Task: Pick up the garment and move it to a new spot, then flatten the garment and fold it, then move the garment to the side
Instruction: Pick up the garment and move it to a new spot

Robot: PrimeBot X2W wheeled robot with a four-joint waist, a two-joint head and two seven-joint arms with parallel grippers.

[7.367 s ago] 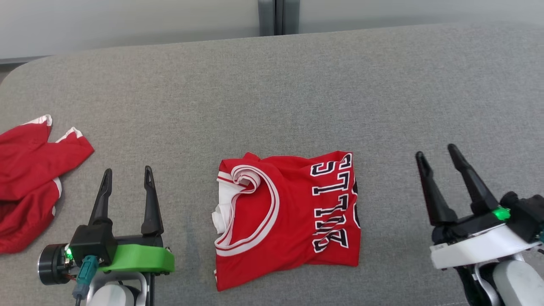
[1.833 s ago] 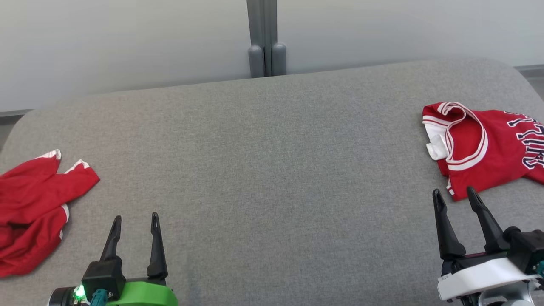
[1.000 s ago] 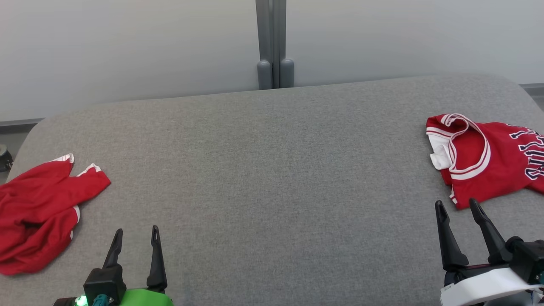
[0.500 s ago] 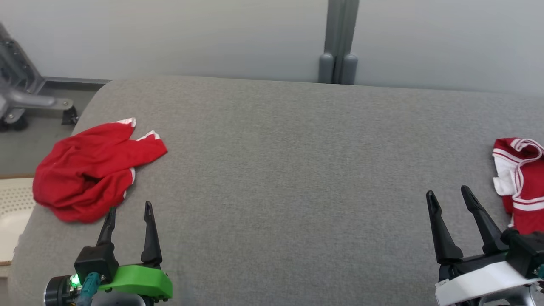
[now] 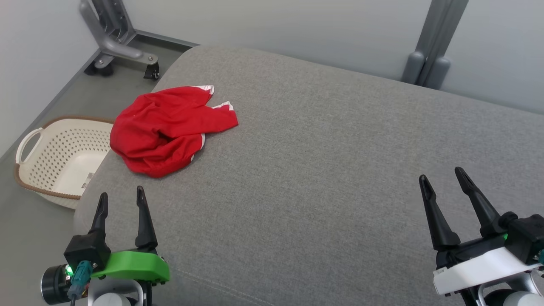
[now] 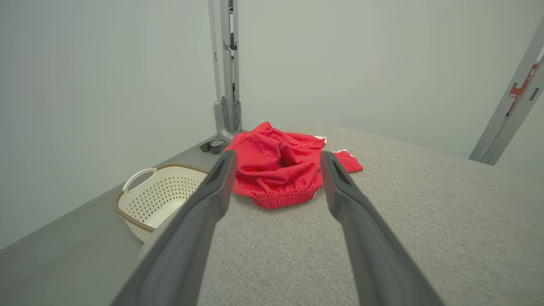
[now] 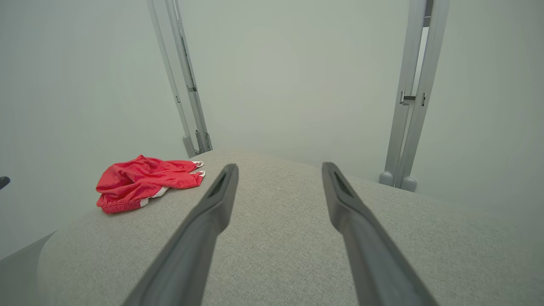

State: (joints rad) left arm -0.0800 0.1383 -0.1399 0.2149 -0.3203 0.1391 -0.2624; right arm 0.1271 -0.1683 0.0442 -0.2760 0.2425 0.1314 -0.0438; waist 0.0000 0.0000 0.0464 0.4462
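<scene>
Head camera swung left since earlier frame. Head view: crumpled red garment point(image 5: 165, 129) upper left on grey cushion point(image 5: 323, 170), basket point(image 5: 25, 146) on floor beside; left gripper point(image 5: 121, 192), right gripper point(image 5: 440, 174) spread wide, empty. Left wrist: garment ahead of fingers. Right wrist: garment far left.

From the head we look down across the grey cushion point(image 5: 323, 170); both wrist cameras skim it low, facing the wall — all three share the red garment point(image 5: 165, 127).
</scene>
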